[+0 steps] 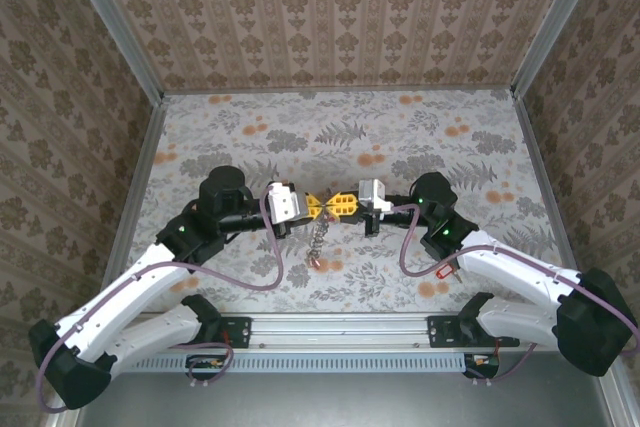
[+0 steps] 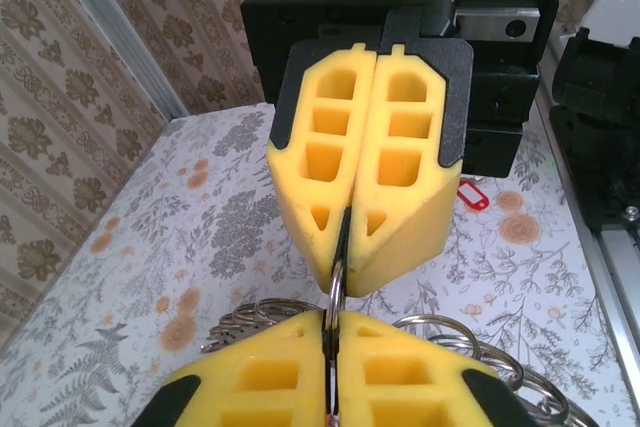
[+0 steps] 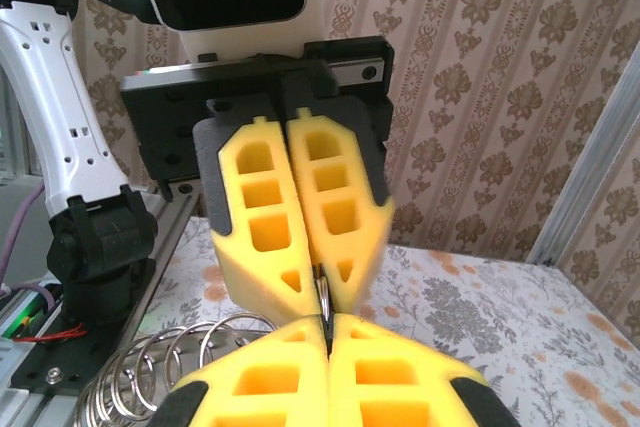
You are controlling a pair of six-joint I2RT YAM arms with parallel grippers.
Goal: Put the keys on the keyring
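Left gripper (image 1: 320, 207) and right gripper (image 1: 345, 206) are clamped on the keyring (image 1: 318, 237), nose to nose. Next, probably prying a gap; red key (image 1: 445, 270) sits at its 4 o'clock.

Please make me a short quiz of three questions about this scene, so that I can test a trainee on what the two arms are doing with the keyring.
1. True or false: the left tool and the right tool meet tip to tip above the table.
2. Which colour is the key tag lying on the table near the right arm? A blue, B red, C purple.
3. Fill in: both tools are ____ on a ring of the keyring, whose other rings hang below.
Key: 1 true; 2 B; 3 shut.
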